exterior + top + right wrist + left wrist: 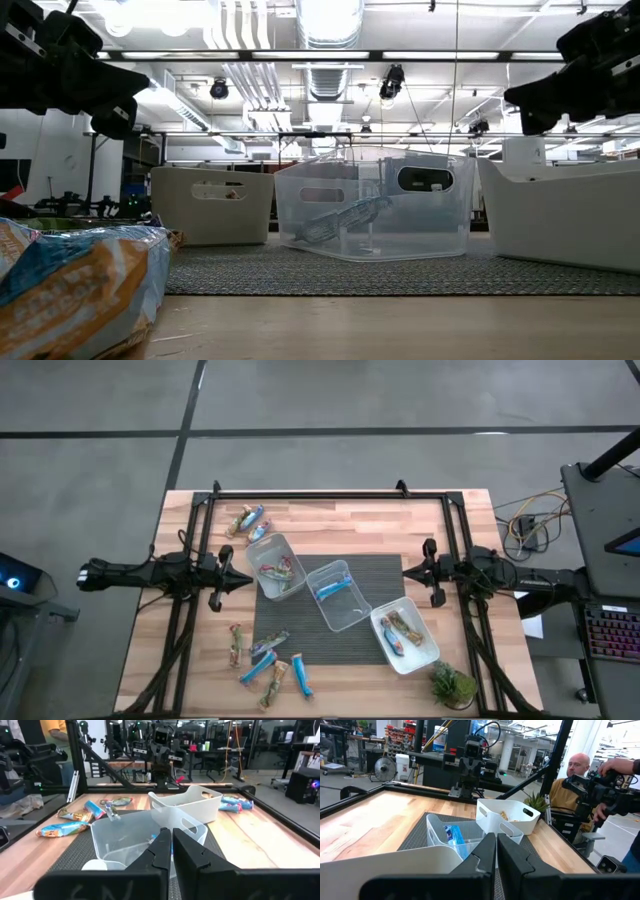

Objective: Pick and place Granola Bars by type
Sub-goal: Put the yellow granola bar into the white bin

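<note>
Three tubs stand on a dark mat (300,630). The left tub (279,567) holds a few bars, the middle tub (338,594) a blue bar (330,590), and the right tub (404,634) a blue bar and a tan bar (398,628). Several loose Granola Bars (265,660) lie flat on the wood near the front left, and a few more (247,520) at the far left. My left gripper (243,582) hovers shut and level at the table's left side, just left of the left tub. My right gripper (406,570) hovers shut and level at the right side. Neither holds anything.
A small green plant (452,685) stands at the near right corner. A black frame (330,493) runs along the far edge and down both sides. A person (575,775) sits beyond the table's right side. Bare wood (340,525) lies behind the tubs.
</note>
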Robot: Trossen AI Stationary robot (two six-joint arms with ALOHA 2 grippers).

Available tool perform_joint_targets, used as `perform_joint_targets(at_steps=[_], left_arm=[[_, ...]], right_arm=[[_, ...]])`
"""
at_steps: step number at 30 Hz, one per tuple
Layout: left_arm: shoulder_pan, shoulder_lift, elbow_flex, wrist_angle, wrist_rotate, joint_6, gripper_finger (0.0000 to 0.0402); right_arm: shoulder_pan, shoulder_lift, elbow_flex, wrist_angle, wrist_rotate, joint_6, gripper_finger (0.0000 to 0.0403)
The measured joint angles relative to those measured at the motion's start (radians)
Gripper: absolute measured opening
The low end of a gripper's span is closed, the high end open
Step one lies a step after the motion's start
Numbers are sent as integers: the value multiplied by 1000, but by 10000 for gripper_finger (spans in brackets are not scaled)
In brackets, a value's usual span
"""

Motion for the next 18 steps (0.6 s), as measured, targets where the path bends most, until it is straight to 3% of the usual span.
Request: perform_joint_targets(at_steps=[18], left_arm=[[0, 0, 0, 0, 0, 0, 0]], right_arm=[[0, 14, 0, 0, 0, 12, 8]])
